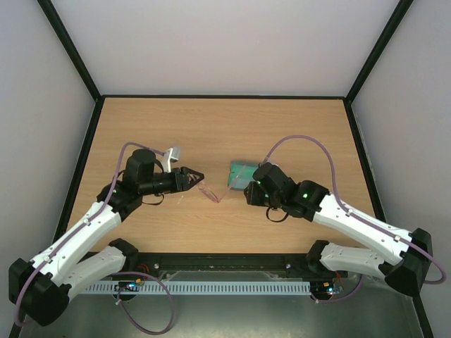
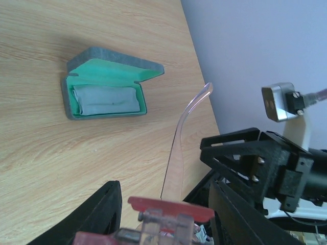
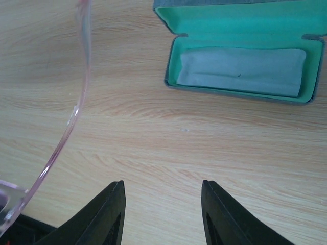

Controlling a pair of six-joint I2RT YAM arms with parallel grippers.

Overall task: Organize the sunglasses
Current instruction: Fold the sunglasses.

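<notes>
The sunglasses (image 1: pixel 209 191), thin-framed with pinkish lenses, hang from my left gripper (image 1: pixel 197 175), just left of the table's middle. In the left wrist view my left gripper (image 2: pixel 166 188) is shut on the sunglasses (image 2: pixel 171 208), and one slim clear arm rises, curving to the right. The blue-grey case (image 1: pixel 238 172) lies open with a green lining and holds the light blue cloth (image 2: pixel 105 99). My right gripper (image 1: pixel 248 191) is open and empty, low over the table beside the case. In the right wrist view the gripper (image 3: pixel 163 188) faces bare wood, with the case (image 3: pixel 240 23) ahead and a sunglasses arm (image 3: pixel 76 109) at the left.
The wooden table (image 1: pixel 211 127) is fenced by black frame posts and pale walls. My right arm (image 2: pixel 265 163) shows close to the right of the left gripper. A small grey camera module (image 1: pixel 173 152) sits on the left wrist.
</notes>
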